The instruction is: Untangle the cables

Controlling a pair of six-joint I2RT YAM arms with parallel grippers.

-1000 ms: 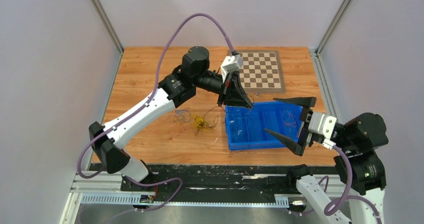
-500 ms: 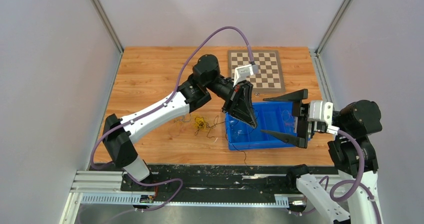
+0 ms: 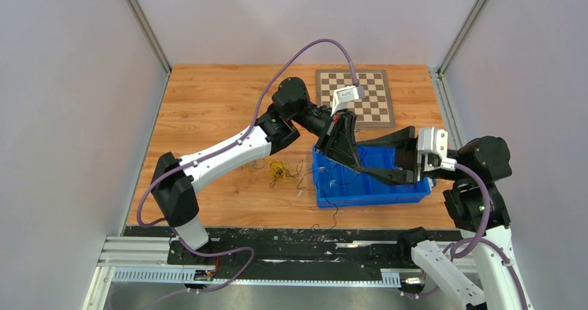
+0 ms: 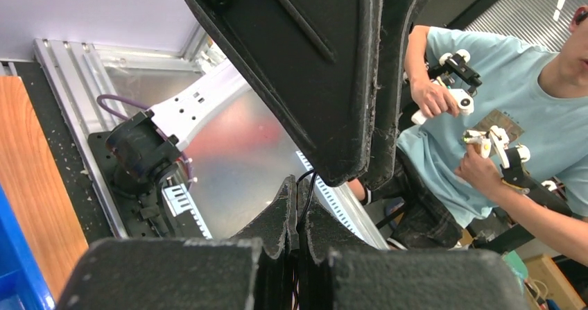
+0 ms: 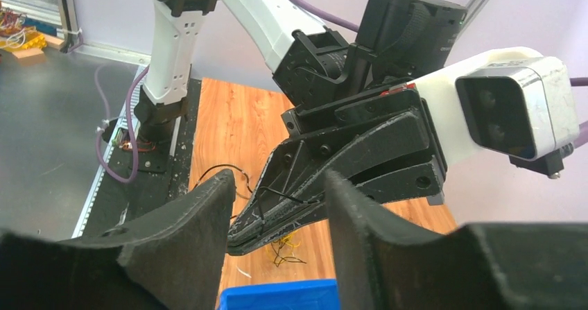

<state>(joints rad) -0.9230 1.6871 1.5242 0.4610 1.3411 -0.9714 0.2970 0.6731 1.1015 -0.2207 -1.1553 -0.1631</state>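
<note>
Two-handed pull: left gripper, mid-frame over the blue bin, is clamped on a black strand, right gripper jaws apart around that tip; pinch the strand just beside it and pull gently, as the other cables lie tangled on the table left of the bin.

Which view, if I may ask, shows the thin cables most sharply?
Right wrist: the thin black wire pinched by the black left gripper is crisp, near fingers blurred. Top external: evenly lit, yellow wires tiny. Left wrist: crowded, glare on metal sheet.
</note>
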